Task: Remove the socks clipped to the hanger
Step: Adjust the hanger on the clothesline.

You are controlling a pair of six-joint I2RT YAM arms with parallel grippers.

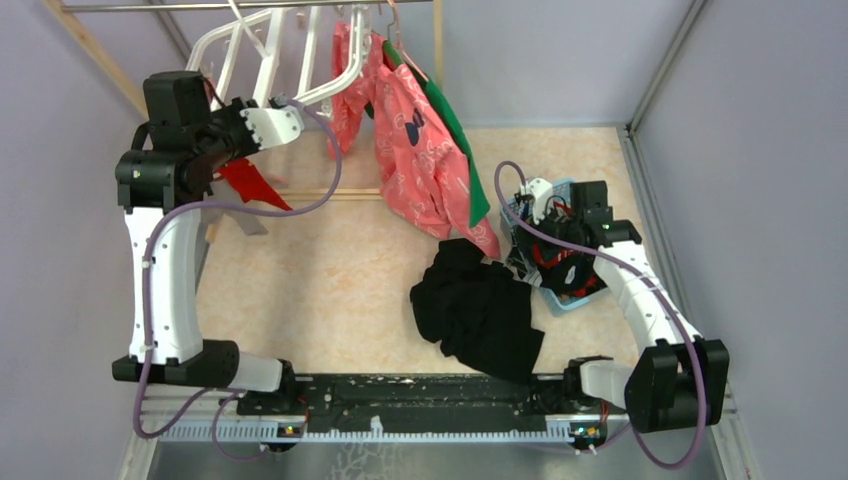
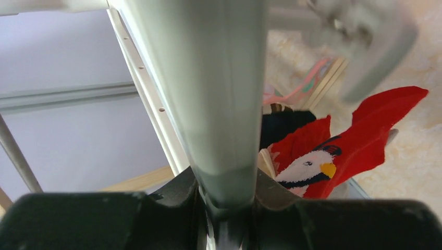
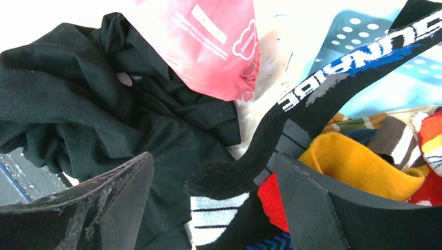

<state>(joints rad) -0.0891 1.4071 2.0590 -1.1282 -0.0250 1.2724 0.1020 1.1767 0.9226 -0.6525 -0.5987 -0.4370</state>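
The white hanger [image 1: 255, 60] hangs from the rail at the back left. My left gripper [image 1: 292, 112] is shut on one of its bars [image 2: 219, 94], with both jaws pressed against the bar's sides [image 2: 228, 187]. A red sock with a white bird pattern [image 2: 365, 140] hangs below the hanger [image 1: 250, 185]. My right gripper [image 1: 522, 212] stands open [image 3: 213, 177] low over a heap of loose socks: a black lettered sock [image 3: 312, 99], a mustard yellow one [image 3: 359, 161] and red ones. Nothing is held between its fingers.
The loose socks lie in a blue perforated basket [image 1: 572, 300] [image 3: 359, 36] at the right. A black cloth heap [image 1: 480, 310] [image 3: 78, 104] lies mid-table. A pink printed shirt [image 1: 420, 150] [image 3: 208, 47] and a green garment [image 1: 462, 150] hang from the rail.
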